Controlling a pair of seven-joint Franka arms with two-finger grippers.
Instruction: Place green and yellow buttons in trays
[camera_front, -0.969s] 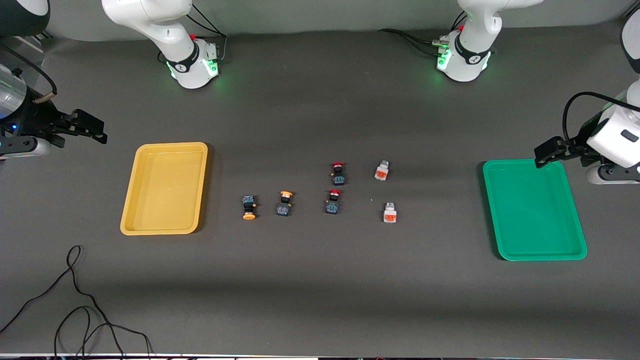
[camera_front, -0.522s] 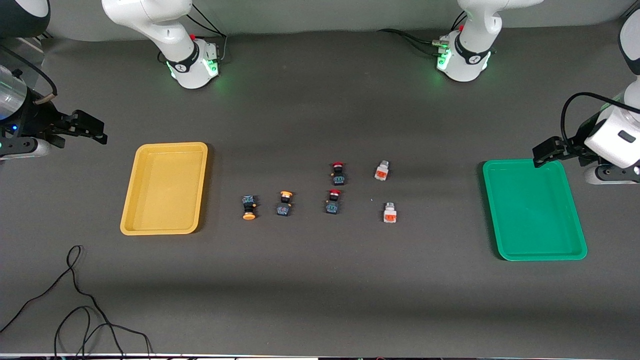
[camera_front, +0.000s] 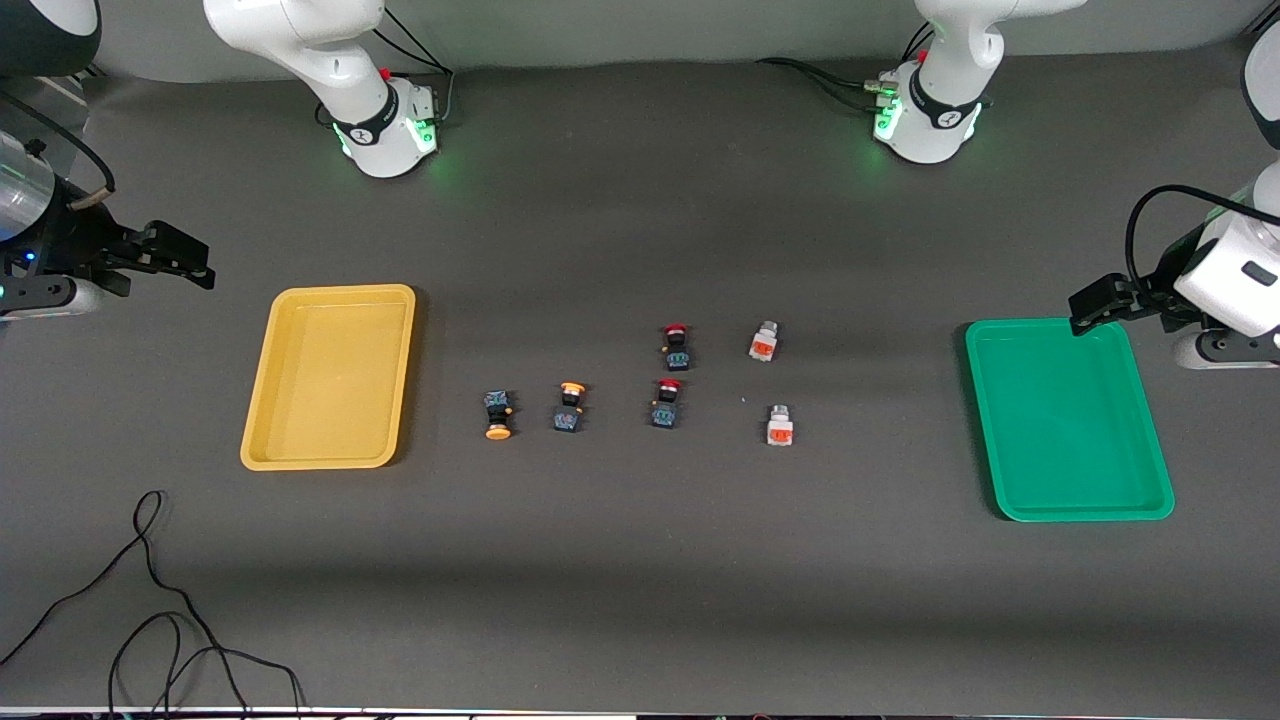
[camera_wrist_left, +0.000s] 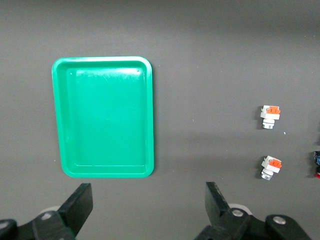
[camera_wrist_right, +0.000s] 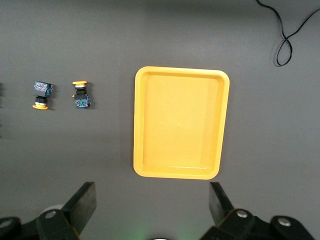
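Note:
Two yellow-capped black buttons (camera_front: 498, 415) (camera_front: 569, 408) lie beside the empty yellow tray (camera_front: 330, 375). They also show in the right wrist view (camera_wrist_right: 41, 94) (camera_wrist_right: 81, 95) with the tray (camera_wrist_right: 180, 122). Two whitish-grey buttons with orange-red blocks (camera_front: 764, 342) (camera_front: 780, 426) lie toward the empty green tray (camera_front: 1068, 420). The left wrist view shows them (camera_wrist_left: 270, 116) (camera_wrist_left: 270, 167) and the tray (camera_wrist_left: 102, 117). My left gripper (camera_front: 1095, 303) (camera_wrist_left: 148, 205) is open and empty, over the green tray's rim. My right gripper (camera_front: 185, 258) (camera_wrist_right: 152, 205) is open and empty, over bare table at the right arm's end.
Two red-capped black buttons (camera_front: 676, 347) (camera_front: 666, 403) lie between the yellow-capped and whitish pairs. A loose black cable (camera_front: 150, 600) lies on the table nearer to the front camera than the yellow tray. The arm bases (camera_front: 385, 125) (camera_front: 930, 115) stand along the table's edge.

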